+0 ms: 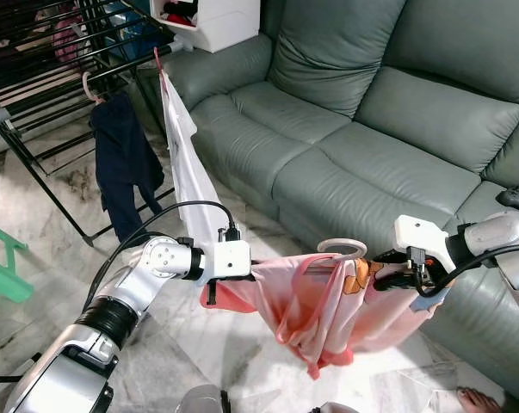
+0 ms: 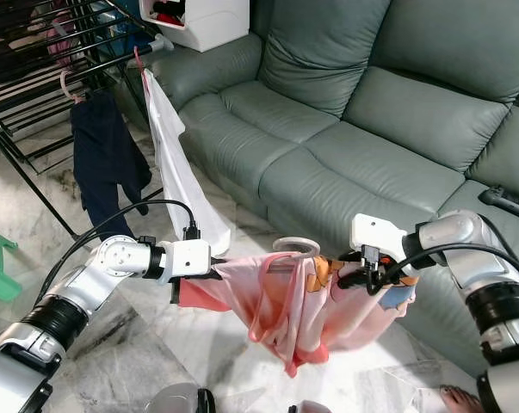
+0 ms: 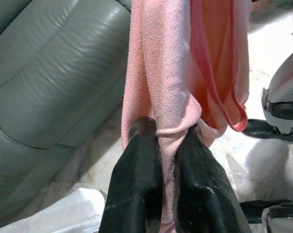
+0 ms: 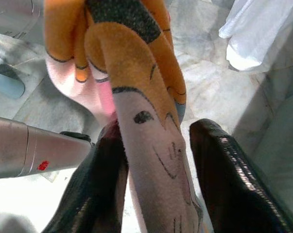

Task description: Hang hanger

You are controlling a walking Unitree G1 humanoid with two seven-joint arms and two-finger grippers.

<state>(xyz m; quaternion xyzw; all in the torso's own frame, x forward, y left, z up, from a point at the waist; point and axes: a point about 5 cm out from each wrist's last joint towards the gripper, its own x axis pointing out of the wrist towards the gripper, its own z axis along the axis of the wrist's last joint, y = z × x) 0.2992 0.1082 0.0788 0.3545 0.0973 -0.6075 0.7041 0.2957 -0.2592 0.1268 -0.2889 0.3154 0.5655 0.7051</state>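
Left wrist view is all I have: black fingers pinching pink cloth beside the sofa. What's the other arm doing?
Observer: The right gripper is open around the far side of the pink garment, which is stretched between the two arms.
Operator: Is it on a hanger?
Observer: Yes, a pale hanger hook stands above the cloth midway between the grippers.
Operator: Where does it go?
Observer: A black drying rack stands ahead to the robot's left, with a dark blue garment and a white garment hanging from it.
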